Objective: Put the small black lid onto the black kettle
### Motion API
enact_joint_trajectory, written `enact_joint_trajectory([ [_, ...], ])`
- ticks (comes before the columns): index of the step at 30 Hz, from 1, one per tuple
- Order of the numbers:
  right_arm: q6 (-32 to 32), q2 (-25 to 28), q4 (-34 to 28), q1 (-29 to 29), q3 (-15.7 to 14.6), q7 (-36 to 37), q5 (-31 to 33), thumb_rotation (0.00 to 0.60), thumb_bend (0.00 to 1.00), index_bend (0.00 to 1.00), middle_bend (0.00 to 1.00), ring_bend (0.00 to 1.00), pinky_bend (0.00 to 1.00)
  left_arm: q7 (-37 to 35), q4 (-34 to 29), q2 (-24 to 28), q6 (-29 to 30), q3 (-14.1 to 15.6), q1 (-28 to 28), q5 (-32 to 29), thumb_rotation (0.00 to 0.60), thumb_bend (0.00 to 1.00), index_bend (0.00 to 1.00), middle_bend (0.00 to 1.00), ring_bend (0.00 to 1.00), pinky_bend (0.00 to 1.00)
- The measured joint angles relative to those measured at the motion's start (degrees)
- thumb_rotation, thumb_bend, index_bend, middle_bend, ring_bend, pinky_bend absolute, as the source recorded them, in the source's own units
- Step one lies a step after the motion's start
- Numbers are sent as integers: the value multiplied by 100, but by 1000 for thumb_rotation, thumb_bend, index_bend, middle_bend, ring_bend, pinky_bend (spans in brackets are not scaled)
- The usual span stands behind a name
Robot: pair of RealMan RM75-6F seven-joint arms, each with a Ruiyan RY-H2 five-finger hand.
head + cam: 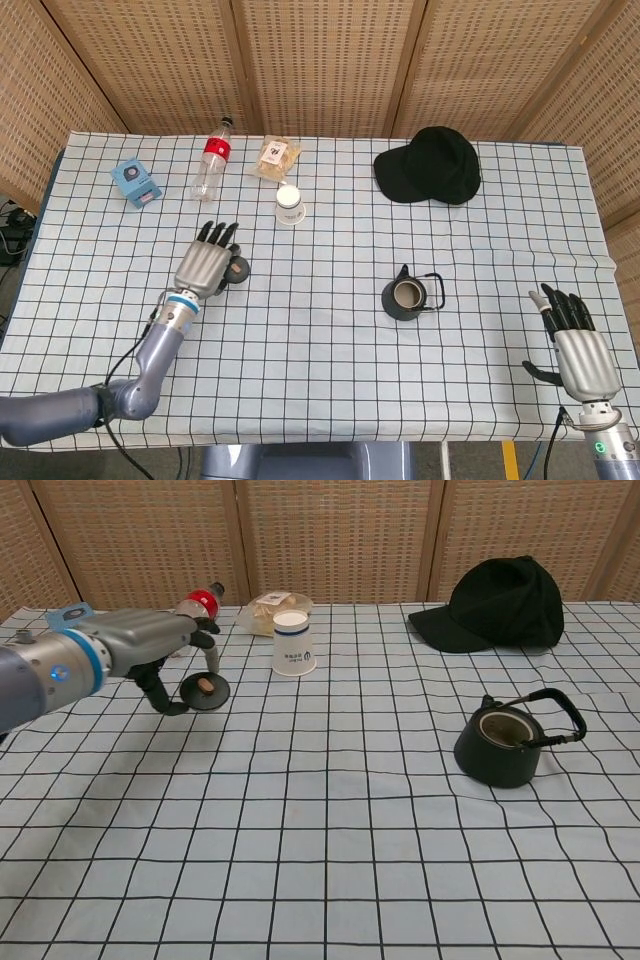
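Note:
The small black lid, round with a brown knob, hangs above the cloth, pinched by my left hand. In the head view the left hand is left of centre with the lid at its right side. The black kettle stands upright and uncovered, far right of the lid; the chest view shows the kettle with its handle tipped to the right. My right hand lies at the front right edge, fingers spread and holding nothing, right of the kettle.
A black cap sits at the back right. A white paper cup, a plastic bottle, a snack bag and a blue box line the back left. A checked cloth covers the table.

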Motion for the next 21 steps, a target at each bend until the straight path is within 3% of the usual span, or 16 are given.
enact_joint_trajectory([
  [7,-98,0,87,25,15,99,87,600,189,53,0,0,0,441,877,-863,-303,-292,-849,-639,600,387,326,0,0,0],
  [11,-93,17,112,13,26,127,125,600,190,53,0,0,0,600,1201,-1158,-396,-393,-1189,-950,600,260,64,0,0,0],
  [15,-70,34,93,-9,19,115,129,600,190,53,0,0,0,610,1076,-1096,-348,-381,-1210,-1013,600,155,0,0,0,0],
  [21,-15,58,15,-35,-13,32,64,600,190,54,0,0,0,433,333,-579,-77,-241,-953,-916,600,149,0,0,0,0],
])
